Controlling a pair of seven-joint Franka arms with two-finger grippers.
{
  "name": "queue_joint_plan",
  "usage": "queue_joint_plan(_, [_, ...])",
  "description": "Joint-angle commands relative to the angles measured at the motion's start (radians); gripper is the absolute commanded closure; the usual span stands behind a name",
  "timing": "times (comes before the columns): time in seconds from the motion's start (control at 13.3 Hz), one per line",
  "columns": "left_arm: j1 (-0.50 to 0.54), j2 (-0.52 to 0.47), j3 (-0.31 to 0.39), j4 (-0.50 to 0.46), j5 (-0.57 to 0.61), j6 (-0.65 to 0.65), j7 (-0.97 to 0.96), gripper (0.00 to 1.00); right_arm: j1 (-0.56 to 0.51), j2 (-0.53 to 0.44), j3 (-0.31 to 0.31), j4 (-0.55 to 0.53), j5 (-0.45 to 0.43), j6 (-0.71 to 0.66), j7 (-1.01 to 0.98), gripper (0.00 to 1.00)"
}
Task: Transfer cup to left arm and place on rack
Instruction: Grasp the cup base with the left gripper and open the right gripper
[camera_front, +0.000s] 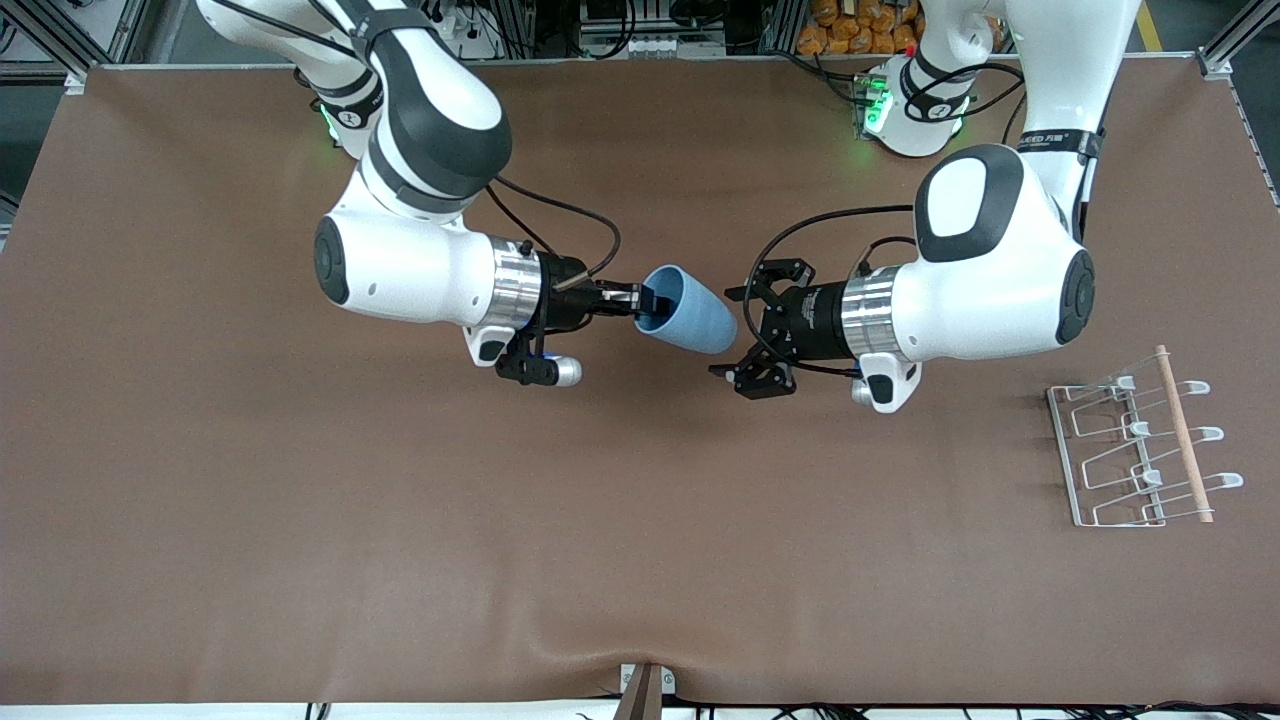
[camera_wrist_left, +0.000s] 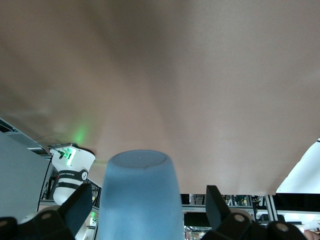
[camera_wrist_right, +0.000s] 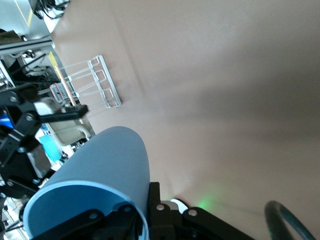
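Right end effector (camera_front: 640, 300), at the centre of the front view, clamps the rim of the cup (camera_front: 690, 310), one finger inside the mouth and one outside; the cup is held in the air on its side over the middle of the table (camera_front: 300, 520), its closed base pointing toward the left end effector (camera_front: 762, 335). In the right wrist view the cup (camera_wrist_right: 97, 182) fills the lower left of the frame, its rim pinched between the fingers. Left end effector, just to the right of centre in the front view, has its fingers spread wide, one on each side of the cup's base without touching it. In the left wrist view the cup's base (camera_wrist_left: 137, 192) rises at lower centre between the two fingers (camera_wrist_left: 75, 207). Rack (camera_front: 1140, 445), white wire with a wooden dowel (camera_front: 1185, 435), lies at the right edge of the front view, toward the left arm's end of the table, well apart from both end effectors.
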Motion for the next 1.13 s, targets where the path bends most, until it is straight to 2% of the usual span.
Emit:
queue_joint_plan(0.0, [-0.015,0.018,0.002,0.014,-0.002,0.011,-0.006,0.0,0.01,-0.009,-0.006,-0.002,0.02,0.018,0.018,1.0])
queue_joint_plan(0.15, [-0.029,0.031,0.002,0.012,-0.002,0.011,0.0,0.03,0.012,-0.009,-0.006,-0.002,0.02,0.018,0.018,1.0])
queue_joint_plan(0.23, [-0.032,0.035,0.002,0.012,-0.002,0.011,0.0,0.22,0.013,-0.009,-0.006,-0.002,0.02,0.018,0.018,1.0])
queue_joint_plan(0.53, [-0.04,0.045,0.002,0.014,-0.033,0.017,0.002,0.88,0.013,-0.009,-0.006,-0.002,0.02,0.018,0.018,1.0])
queue_joint_plan(0.6, [-0.04,0.045,0.002,0.015,-0.044,0.017,0.003,1.0,0.013,-0.009,-0.006,-0.002,0.019,0.018,0.018,1.0])
queue_joint_plan(0.83, [-0.029,0.045,0.004,0.014,-0.039,0.017,0.012,1.0,0.012,-0.009,-0.007,-0.002,0.017,0.018,0.016,1.0])
queue_joint_plan(0.9, [-0.026,0.044,0.004,0.017,-0.034,0.015,0.014,1.0,0.012,-0.012,-0.009,-0.002,0.005,0.017,0.015,0.95])
queue_joint_plan(0.98, [-0.026,0.036,0.005,0.017,-0.024,0.015,0.014,1.0,0.01,-0.012,-0.009,-0.003,0.003,0.017,0.015,0.26])
queue_joint_plan(1.05, [-0.023,0.033,0.008,0.017,-0.009,0.009,0.017,1.0,0.01,-0.015,-0.01,-0.006,0.003,0.017,0.015,0.0])
